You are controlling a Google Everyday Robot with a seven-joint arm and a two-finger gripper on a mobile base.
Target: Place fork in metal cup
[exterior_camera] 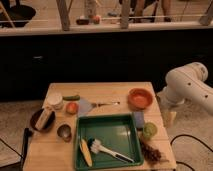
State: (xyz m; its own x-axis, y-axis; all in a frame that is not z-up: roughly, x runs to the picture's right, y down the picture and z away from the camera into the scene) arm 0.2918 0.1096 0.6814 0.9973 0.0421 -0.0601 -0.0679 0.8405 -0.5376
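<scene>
Gripper: I see the gripper hanging off the white arm, just beside the table edge, near the orange bowl. I cannot tell how its jaws stand.
Fork: the fork lies flat on the table, well apart from the jaws. It is on the other side of the orange bowl from them. Its thin handle points toward the bowl.
Metal cup: the metal cup stands much farther from the jaws than the fork, almost at the other end of the table. It is just beside the green tray.
In the way: the orange bowl sits between the jaws and the fork. A blue sponge and a green cup are the things nearest the jaws.
Near the fork: one end of it lies at a pale blue cloth. Past that I see a round orange-red fruit, a small green veggie and a white cup.
In the tray: a white-headed brush and a long yellow thing.
Other things: a dark bowl is beyond the metal cup, and dark grapes lie past the green cup.
Fork's look: thin, small and silvery.
Cup's look: round, dull grey, dark inside.
</scene>
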